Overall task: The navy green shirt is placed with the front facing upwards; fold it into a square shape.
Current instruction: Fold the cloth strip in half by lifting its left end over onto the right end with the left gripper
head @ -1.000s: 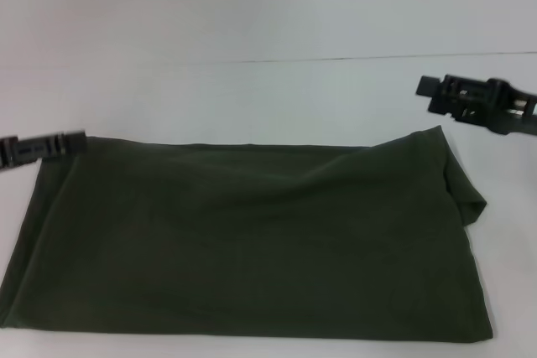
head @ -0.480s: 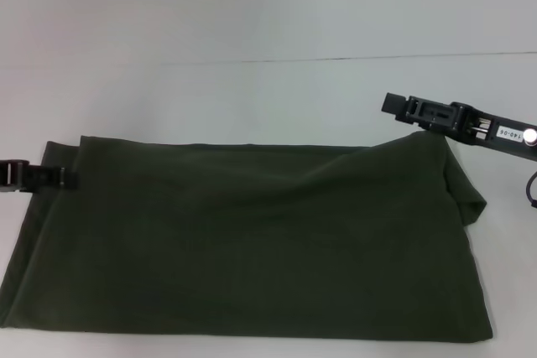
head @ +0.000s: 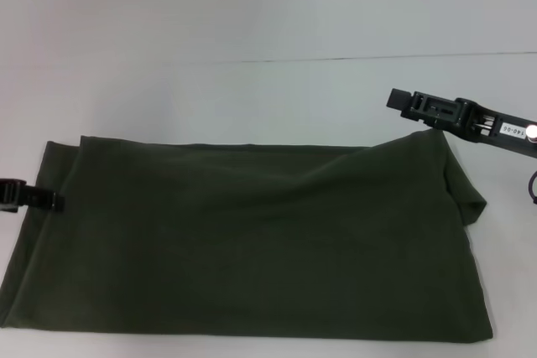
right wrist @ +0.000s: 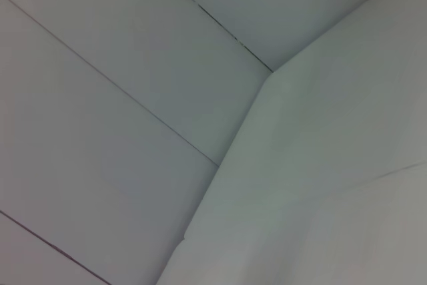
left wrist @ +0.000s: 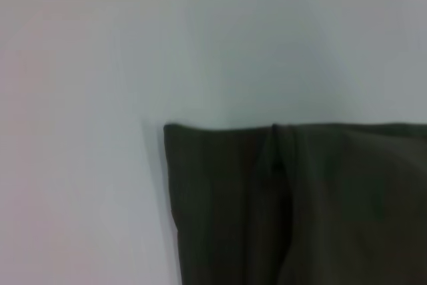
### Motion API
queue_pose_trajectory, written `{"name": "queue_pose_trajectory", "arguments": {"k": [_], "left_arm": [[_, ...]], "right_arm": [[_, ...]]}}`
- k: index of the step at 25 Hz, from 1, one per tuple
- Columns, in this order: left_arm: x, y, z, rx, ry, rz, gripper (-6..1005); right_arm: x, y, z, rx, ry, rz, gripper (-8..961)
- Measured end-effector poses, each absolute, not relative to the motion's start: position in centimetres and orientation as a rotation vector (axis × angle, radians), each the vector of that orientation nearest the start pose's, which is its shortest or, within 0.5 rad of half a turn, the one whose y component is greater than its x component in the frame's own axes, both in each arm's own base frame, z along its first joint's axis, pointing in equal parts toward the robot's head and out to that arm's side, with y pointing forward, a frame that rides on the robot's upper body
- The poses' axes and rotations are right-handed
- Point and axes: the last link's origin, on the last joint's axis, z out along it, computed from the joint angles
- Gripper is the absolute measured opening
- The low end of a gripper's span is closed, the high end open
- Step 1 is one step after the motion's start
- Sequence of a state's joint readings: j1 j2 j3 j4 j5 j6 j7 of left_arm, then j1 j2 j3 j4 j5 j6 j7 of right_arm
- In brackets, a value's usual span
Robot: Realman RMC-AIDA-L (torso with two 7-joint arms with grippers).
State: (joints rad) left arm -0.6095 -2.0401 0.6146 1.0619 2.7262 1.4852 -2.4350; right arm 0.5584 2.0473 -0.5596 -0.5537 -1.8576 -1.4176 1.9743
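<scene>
Here, navy green shirt (head: 252, 241) folded, lettering hidden

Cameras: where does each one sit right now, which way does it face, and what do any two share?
Head view: on the robot's head, looking forward and down at the shirt on the white table; left gripper at the shirt's left edge, right gripper above its far right corner.
Left wrist view: on the left arm, facing a shirt corner on the table; no fingers show.
Right wrist view: on the right arm, facing pale panels and seams only; no shirt, no fingers.
Shared: head and left wrist views both show the shirt.
</scene>
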Motion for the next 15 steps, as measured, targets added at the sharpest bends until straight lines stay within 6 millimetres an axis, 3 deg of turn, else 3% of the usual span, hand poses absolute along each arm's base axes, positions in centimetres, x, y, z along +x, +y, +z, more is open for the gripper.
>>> {"name": "queue_pose_trajectory", "arguments": {"k": [7, 15], "left_arm": [[-28.8, 35.7, 9.8, -2.21, -1.622, -0.104, 833], [-29.7, 36.0, 6.7, -2.26, -1.701, -0.146, 833]], "right_arm": [[27.0, 36.4, 2.6, -2.202, 1.501, 1.074, 690], [27.0, 36.3, 2.2, -2.21, 1.508, 1.067, 690]]}}
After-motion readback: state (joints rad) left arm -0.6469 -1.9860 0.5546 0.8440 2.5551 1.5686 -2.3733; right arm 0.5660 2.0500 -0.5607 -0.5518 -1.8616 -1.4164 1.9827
